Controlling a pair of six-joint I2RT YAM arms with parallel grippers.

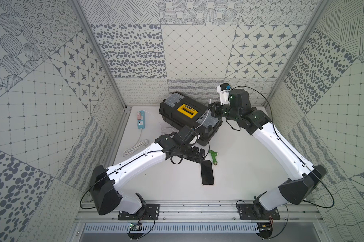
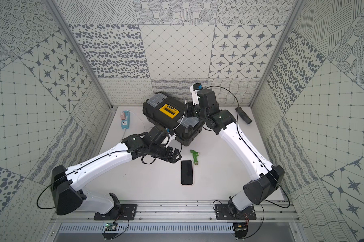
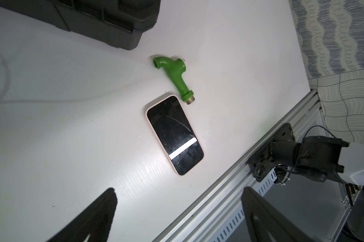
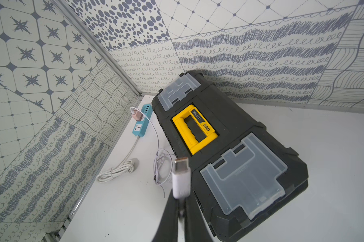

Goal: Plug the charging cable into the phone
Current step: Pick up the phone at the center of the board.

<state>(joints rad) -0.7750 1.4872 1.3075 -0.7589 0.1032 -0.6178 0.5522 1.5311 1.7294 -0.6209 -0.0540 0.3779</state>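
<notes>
The phone (image 1: 207, 172) (image 2: 187, 172) lies flat and screen-up near the middle of the white table; it also shows in the left wrist view (image 3: 174, 134). My left gripper (image 1: 202, 156) (image 3: 179, 189) hangs open and holds nothing, just off the phone's far left corner. My right gripper (image 1: 211, 106) (image 4: 180, 199) is raised over the black toolbox, shut on the charging cable (image 4: 181, 180) just behind its silvery plug, which sticks out past the fingertips. The thin cable (image 1: 204, 121) trails from there across the toolbox to loose loops on the table.
A black toolbox (image 1: 189, 117) with a yellow handle fills the back centre. A blue power strip (image 1: 140, 119) with its thick white cord (image 1: 135, 147) lies at back left. A green tap fitting (image 1: 213, 157) rests beside the phone's far end. A black ribbed tube (image 2: 243, 115) lies back right.
</notes>
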